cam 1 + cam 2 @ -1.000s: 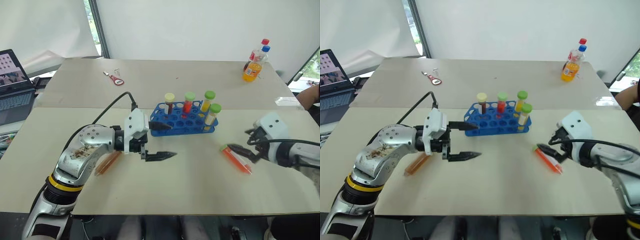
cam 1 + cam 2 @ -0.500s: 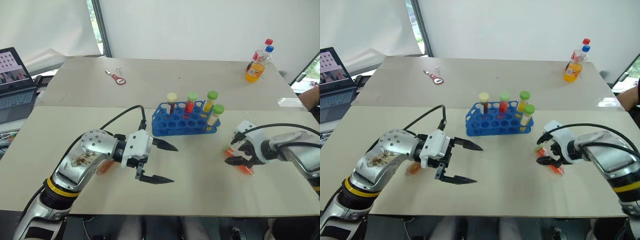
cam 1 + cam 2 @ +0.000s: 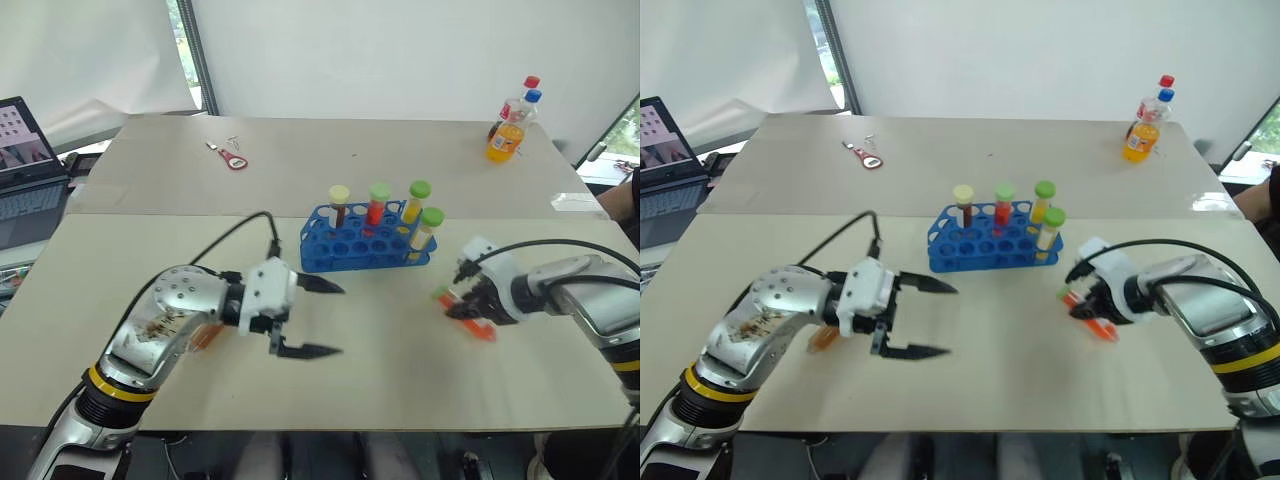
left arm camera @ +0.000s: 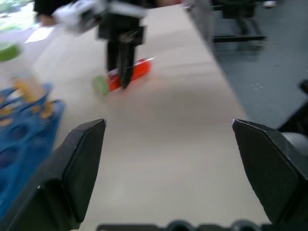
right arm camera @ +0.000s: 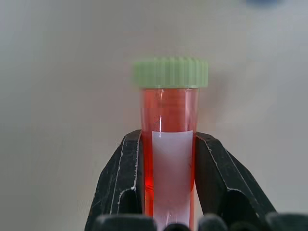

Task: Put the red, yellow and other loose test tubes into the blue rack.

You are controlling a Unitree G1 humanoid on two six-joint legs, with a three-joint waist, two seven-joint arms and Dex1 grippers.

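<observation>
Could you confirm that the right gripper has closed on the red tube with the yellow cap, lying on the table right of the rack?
The cap is wrong: it is green, not yellow, as the right wrist view shows. The right gripper has closed on the red tube, lying on the table right of the rack.

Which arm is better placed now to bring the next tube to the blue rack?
The right. Its claw is shut on the red tube lying on the table, close to the blue rack. The left claw is open and holds nothing.
</observation>
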